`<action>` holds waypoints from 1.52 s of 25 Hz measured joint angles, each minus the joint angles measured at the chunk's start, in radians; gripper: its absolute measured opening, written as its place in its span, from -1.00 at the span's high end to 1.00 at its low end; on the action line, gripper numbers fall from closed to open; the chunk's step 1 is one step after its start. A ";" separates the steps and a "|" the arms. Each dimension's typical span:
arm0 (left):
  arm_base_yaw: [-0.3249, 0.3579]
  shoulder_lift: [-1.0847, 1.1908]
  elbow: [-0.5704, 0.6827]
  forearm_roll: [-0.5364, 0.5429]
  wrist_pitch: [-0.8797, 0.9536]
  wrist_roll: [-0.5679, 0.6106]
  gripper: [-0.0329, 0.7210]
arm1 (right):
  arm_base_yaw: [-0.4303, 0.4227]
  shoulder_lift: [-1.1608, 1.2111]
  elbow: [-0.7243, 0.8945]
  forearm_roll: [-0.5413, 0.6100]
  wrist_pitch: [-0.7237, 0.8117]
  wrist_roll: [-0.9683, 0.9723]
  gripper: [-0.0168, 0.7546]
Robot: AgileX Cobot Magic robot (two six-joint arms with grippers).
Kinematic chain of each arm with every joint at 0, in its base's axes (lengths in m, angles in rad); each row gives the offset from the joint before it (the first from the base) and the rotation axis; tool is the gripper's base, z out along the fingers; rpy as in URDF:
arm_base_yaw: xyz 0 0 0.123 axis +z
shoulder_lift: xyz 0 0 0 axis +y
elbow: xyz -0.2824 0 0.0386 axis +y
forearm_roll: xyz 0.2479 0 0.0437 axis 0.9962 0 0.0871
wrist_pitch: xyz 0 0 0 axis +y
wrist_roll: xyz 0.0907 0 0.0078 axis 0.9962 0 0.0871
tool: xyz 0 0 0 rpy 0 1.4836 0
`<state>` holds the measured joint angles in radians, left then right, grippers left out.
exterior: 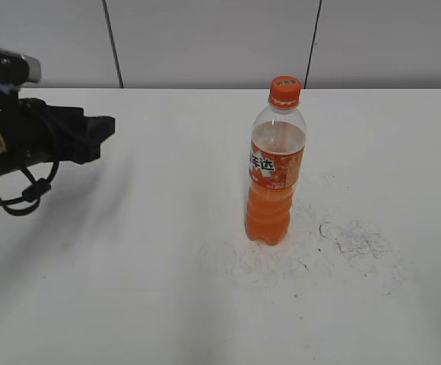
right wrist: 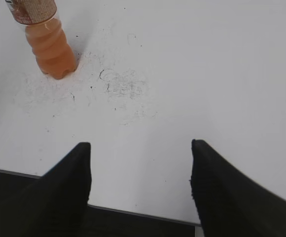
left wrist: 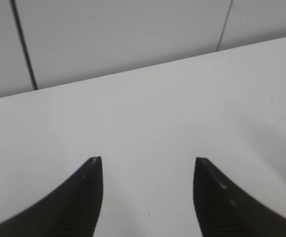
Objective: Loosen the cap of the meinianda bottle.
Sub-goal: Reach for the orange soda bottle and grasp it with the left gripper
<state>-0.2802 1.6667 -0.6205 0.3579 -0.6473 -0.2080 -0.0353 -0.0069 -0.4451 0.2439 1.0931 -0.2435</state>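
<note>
The meinianda bottle (exterior: 275,171) stands upright on the white table, right of centre, with orange drink and an orange label. Its orange ribbed cap (exterior: 284,90) sits on top. The bottle's lower part also shows at the top left of the right wrist view (right wrist: 47,42); the cap is out of that view. My left gripper (left wrist: 148,160) is open and empty, with only bare table between its fingers; the left arm (exterior: 46,137) is at the far left, well away from the bottle. My right gripper (right wrist: 139,145) is open and empty over the table's near edge, out of the exterior view.
The white table (exterior: 129,251) has grey scuff marks (exterior: 350,239) around and to the right of the bottle. A panelled wall (exterior: 205,38) stands behind the table. The table's front edge (right wrist: 133,211) shows in the right wrist view.
</note>
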 joint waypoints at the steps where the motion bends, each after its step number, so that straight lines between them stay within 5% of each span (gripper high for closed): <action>1: 0.000 0.025 0.000 0.023 -0.021 -0.007 -0.30 | 0.000 0.000 0.000 0.000 0.000 0.000 -0.26; 8: 0.000 0.203 -0.094 0.180 -0.079 -0.053 -0.30 | 0.000 0.000 0.000 0.000 0.000 0.000 -0.26; 20: 0.005 0.461 -0.484 0.740 -0.143 -0.349 -0.28 | 0.000 0.000 0.000 0.000 0.000 0.000 -0.26; 28: 0.008 0.537 -0.509 1.023 -0.426 -0.524 -0.24 | 0.000 0.000 0.000 0.000 0.000 0.000 -0.26; 34: 0.008 0.537 -0.509 1.077 -0.503 -0.539 -0.19 | 0.000 0.000 0.000 0.000 0.000 0.000 -0.26; 38: -0.023 0.537 -0.509 1.077 -0.504 -0.547 -0.52 | 0.000 0.000 0.000 0.000 0.000 0.000 -0.26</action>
<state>-0.3036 2.2036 -1.1300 1.4349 -1.1517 -0.7554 -0.0353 -0.0069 -0.4451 0.2439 1.0931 -0.2435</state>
